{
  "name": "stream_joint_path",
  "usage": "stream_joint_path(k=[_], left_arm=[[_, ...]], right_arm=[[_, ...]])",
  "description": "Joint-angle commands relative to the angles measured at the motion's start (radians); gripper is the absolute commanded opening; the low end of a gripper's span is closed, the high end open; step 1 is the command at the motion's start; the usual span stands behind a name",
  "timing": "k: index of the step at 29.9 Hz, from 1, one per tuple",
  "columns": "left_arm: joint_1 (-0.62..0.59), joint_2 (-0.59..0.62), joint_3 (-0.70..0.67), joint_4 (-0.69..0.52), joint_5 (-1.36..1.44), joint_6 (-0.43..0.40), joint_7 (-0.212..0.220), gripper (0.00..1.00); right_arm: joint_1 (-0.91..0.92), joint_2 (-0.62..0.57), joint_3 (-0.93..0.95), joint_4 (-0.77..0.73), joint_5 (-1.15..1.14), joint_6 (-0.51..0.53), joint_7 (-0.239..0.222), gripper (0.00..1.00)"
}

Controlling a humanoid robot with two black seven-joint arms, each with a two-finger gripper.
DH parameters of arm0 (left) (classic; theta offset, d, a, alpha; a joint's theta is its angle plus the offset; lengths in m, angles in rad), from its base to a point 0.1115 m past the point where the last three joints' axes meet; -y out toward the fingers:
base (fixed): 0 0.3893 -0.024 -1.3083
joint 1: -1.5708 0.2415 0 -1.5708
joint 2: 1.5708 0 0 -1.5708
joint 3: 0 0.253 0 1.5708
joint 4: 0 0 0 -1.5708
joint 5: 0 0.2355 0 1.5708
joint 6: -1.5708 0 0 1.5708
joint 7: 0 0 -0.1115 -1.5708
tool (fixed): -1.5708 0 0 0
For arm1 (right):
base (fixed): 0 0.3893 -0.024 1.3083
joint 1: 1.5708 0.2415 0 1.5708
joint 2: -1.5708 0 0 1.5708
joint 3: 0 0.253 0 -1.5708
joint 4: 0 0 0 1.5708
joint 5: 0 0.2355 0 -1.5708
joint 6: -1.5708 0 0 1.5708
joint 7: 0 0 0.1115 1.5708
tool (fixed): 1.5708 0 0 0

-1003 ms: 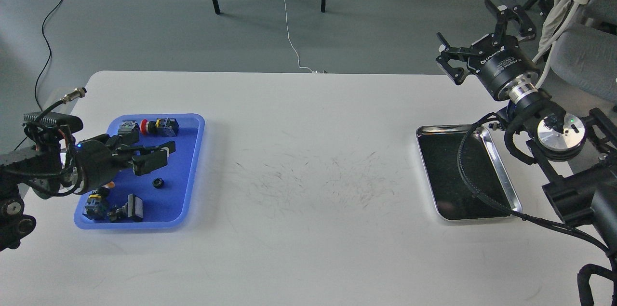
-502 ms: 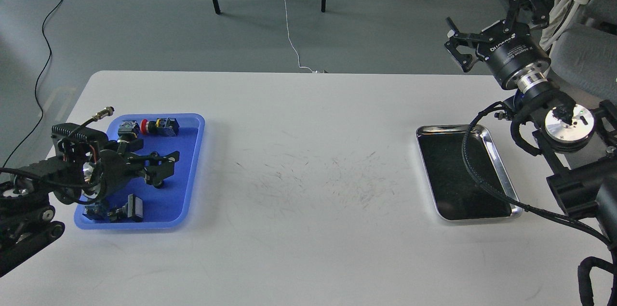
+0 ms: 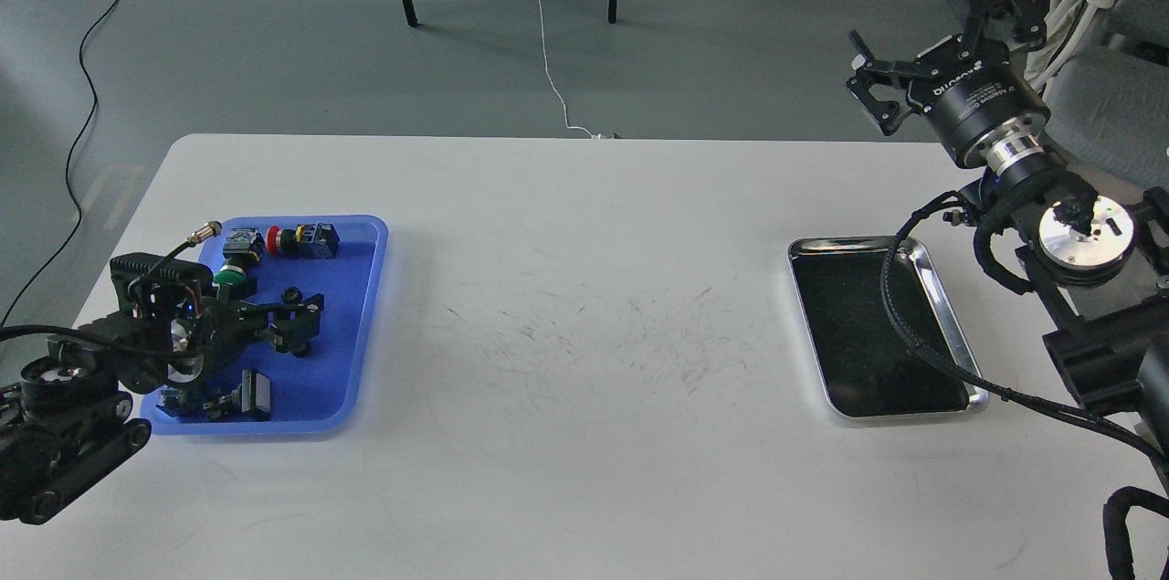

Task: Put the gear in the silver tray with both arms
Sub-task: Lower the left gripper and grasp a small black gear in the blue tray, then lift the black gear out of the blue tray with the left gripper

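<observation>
Left end effector (image 3: 297, 324) has dropped lower into blue tray (image 3: 361, 333).

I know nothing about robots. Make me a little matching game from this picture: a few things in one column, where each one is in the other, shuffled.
Things:
1. silver tray
2. blue tray
3. left gripper
4. right gripper

Places:
A. down over the blue tray
B. raised above the table's far right corner
C. on the table's left side, holding small parts
D. on the table's right side, nothing in it

Pairs: 1-D, 2-C, 3-A, 4-B
</observation>
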Motion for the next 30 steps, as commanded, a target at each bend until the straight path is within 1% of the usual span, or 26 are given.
stream_joint_path(k=[1, 5, 7, 9, 14, 17, 21, 24, 30], left_arm=[[-0.002, -0.011, 0.000, 0.020, 0.001, 0.001, 0.000, 0.85], [-0.002, -0.015, 0.026, 0.039, 0.001, 0.009, -0.004, 0.76], [-0.002, -0.015, 0.040, 0.042, 0.001, 0.038, -0.006, 0.73], [-0.002, -0.014, 0.063, 0.043, 0.001, 0.064, -0.020, 0.68], [-0.002, -0.012, 0.088, 0.050, 0.001, 0.073, -0.027, 0.60], [0.001, -0.014, 0.089, 0.051, 0.006, 0.073, -0.044, 0.58], [0.001, -0.017, 0.089, 0.057, 0.024, 0.073, -0.046, 0.54], [-0.001, -0.021, 0.089, 0.063, 0.030, 0.073, -0.046, 0.48], [-0.002, -0.021, 0.102, 0.066, 0.029, 0.078, -0.046, 0.45]], right_arm=[[0.000, 0.000, 0.000, 0.003, 0.000, 0.002, 0.000, 0.99], [0.000, 0.000, 0.000, 0.003, 0.000, 0.002, 0.000, 0.99], [0.000, 0.000, -0.002, 0.004, 0.000, 0.003, 0.000, 0.99], [0.000, 0.000, -0.003, 0.006, 0.000, 0.006, -0.002, 0.99], [0.003, 0.001, -0.005, 0.006, 0.000, 0.016, -0.002, 0.99], [0.003, 0.001, -0.005, 0.006, 0.000, 0.016, 0.000, 0.99], [0.003, 0.000, -0.005, 0.006, 0.000, 0.016, 0.000, 0.99], [0.003, 0.000, -0.005, 0.006, 0.000, 0.016, -0.002, 0.99], [0.001, 0.001, -0.005, 0.006, 0.000, 0.016, 0.000, 0.99]])
